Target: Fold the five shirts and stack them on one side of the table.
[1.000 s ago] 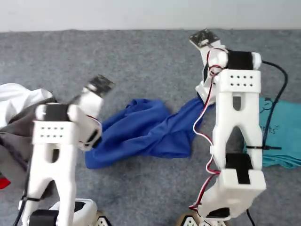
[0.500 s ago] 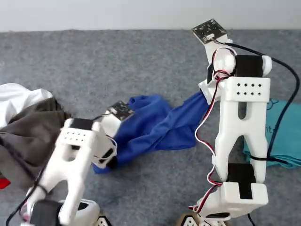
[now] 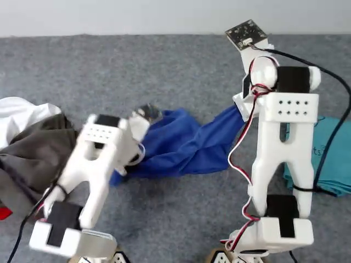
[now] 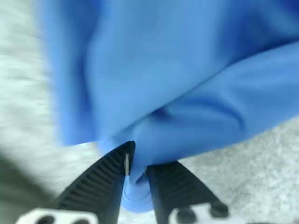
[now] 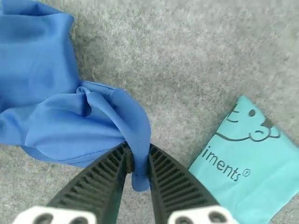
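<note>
A blue shirt (image 3: 181, 145) lies crumpled across the middle of the grey table, strung between both arms. My left gripper (image 4: 137, 165) is shut on a fold of the blue shirt (image 4: 187, 88) at its left end, and its arm (image 3: 98, 164) covers that end in the high view. My right gripper (image 5: 138, 161) is shut on a bunched edge of the blue shirt (image 5: 60, 107) at its right end, under the right arm (image 3: 279, 109). A folded teal shirt (image 3: 326, 159) with printed lettering lies flat at the right edge; it also appears beside the right gripper (image 5: 243, 172).
A heap of unfolded shirts sits at the left edge: a white one (image 3: 22, 115), a dark grey one (image 3: 33, 153) and a scrap of red (image 3: 4, 212). Bare grey table (image 3: 137, 71) stretches behind the blue shirt to the back wall.
The left arm swung right and forward from beside the pile to the blue shirt's left end and closed on it. The shirt's left part shifted and bunched. The right arm rose slightly.
</note>
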Motion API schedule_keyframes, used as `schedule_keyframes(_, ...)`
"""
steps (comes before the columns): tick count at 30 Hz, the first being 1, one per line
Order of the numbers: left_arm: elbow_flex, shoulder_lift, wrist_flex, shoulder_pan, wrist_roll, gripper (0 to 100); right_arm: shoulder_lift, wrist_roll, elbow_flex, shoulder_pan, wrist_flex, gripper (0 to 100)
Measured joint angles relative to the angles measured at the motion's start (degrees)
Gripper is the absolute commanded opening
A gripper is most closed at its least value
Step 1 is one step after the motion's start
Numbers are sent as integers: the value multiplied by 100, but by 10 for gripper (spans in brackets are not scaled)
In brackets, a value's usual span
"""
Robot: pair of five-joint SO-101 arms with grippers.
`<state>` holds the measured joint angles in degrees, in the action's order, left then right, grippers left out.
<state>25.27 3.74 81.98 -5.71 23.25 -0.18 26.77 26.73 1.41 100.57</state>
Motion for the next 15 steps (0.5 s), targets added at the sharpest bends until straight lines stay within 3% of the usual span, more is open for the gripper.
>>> schedule_keyframes(7, -2013, 1292, 492, 721, -9, 13, -782, 0, 0, 0, -79, 10)
schedule_keyframes(15, -3675, 1758, 510, 853, -26, 13, -1864, 0, 0, 0, -1574, 10)
